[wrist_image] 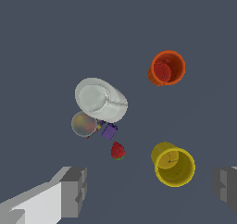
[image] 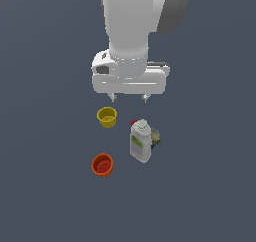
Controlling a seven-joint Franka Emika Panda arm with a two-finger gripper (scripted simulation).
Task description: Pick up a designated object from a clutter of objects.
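Observation:
The orange-red cup (image: 102, 165) stands upright on the dark floor, nearest the front in the exterior view; it also shows in the wrist view (wrist_image: 167, 68). The yellow cup (image: 107, 117) (wrist_image: 173, 164) stands behind it. The white bottle with a green label (image: 140, 141) (wrist_image: 100, 99) stands to the exterior view's right, with the small can (image: 155, 136) (wrist_image: 84, 124) beside it. A red bit (wrist_image: 117, 151) and a purple bit (wrist_image: 109, 131) lie near the bottle. My gripper (image: 129, 97) (wrist_image: 150, 190) is open and empty, held above the clutter, behind the yellow cup.
The dark grey floor (image: 45, 196) stretches around the clutter on all sides. The arm's white body (image: 130, 31) rises at the back of the exterior view.

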